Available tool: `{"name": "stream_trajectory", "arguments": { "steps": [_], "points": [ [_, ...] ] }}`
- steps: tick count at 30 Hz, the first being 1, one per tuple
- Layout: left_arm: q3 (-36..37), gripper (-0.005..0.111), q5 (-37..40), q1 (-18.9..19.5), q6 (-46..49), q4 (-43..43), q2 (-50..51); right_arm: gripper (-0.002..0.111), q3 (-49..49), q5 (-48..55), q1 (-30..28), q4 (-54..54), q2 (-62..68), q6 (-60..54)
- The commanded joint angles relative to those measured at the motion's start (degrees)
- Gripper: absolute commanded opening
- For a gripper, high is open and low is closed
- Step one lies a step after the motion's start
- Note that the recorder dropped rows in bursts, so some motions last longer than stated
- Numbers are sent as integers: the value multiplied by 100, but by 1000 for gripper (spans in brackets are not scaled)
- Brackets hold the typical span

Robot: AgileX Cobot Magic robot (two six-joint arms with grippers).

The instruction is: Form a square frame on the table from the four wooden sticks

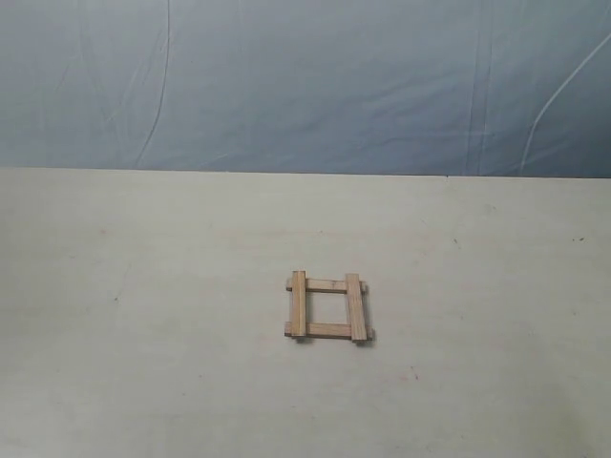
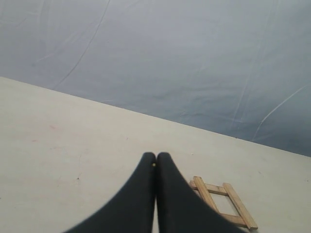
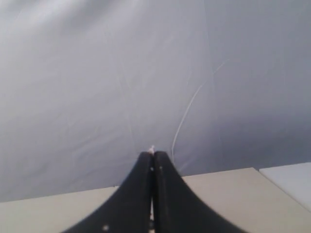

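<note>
1. Left gripper (image 2: 156, 160), jaws pressed together, holds nothing; right gripper (image 3: 153, 158) likewise.
2. Square frame (image 1: 356, 307) lies just below centre on the table (image 1: 143, 334), ends overlapping to close the corners; the task looks complete.

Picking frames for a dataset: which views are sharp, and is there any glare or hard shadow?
Exterior view: even, soft light, no glare; the frame is fairly sharp, with only a thin shadow at its edges. Left wrist view: the shut left gripper is dark and soft-edged, the frame readable. Right wrist view: the blurriest, backdrop hazy and right gripper soft.
</note>
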Motion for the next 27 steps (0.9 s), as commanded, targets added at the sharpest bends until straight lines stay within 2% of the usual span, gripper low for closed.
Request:
{"name": "stream_trajectory", "arguments": {
  "steps": [1,5,11,14,22,27],
  "points": [
    [26,0,21,26,2,-10,-34,-1,163,-41,2,-89,-41,-40],
    [26,0,10,26,3,-10,-34,-1,163,-28,198,-151,-41,2],
    [26,0,10,26,3,-10,-34,-1,163,595,624,-125,-41,2],
    [26,0,10,26,13,-10,-34,-1,163,759,636,-298,-41,-9],
    [26,0,34,26,12,-36,-34,-1,163,2259,636,-167,-41,25],
    [26,0,78,26,12,-150,-34,-1,163,2259,636,-167,-41,25]
  ]
}}
